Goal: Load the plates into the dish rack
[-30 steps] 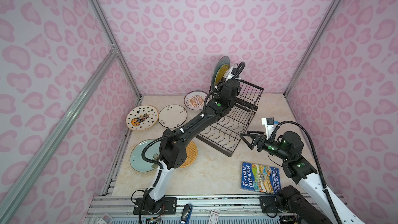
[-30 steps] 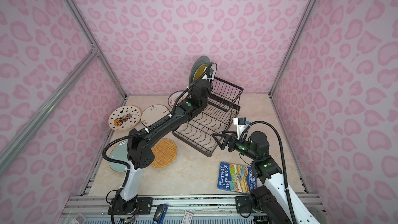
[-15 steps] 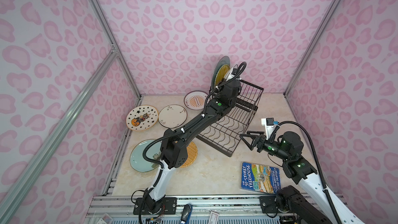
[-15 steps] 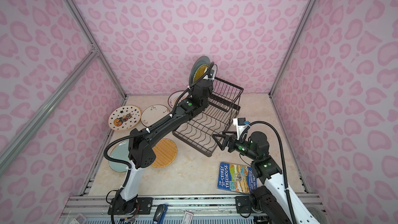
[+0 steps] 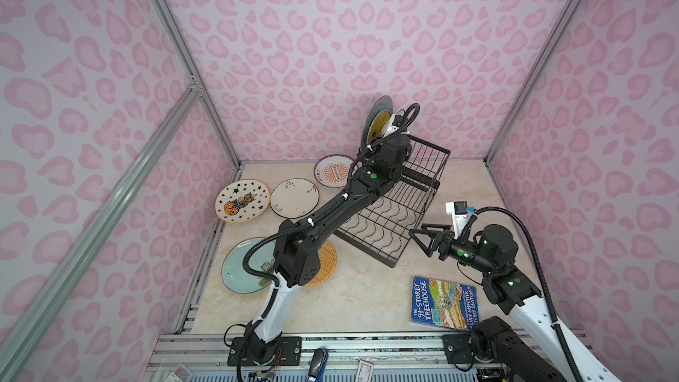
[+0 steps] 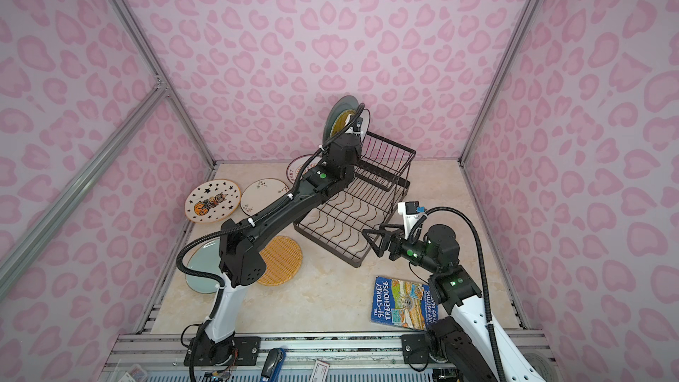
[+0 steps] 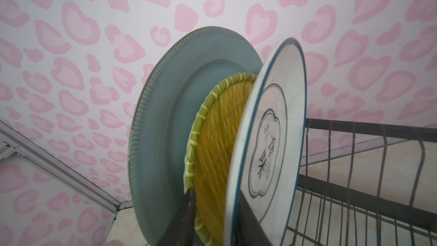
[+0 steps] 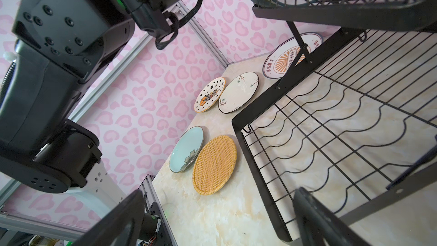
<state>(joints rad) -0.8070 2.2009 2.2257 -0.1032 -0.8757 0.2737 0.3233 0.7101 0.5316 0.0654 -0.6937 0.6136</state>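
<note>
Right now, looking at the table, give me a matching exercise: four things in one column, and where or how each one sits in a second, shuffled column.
Things:
1. teal-grey plate
2. orange woven plate
3. star plate
4. book

Places:
A. flat beside the sprig plate
B. flat, apart from every plate
C. upright in the dish rack
D. flat beside the pale green plate

Pairs: 1-C, 2-D, 3-A, 4-B

Sunburst plate partly behind arm
</note>
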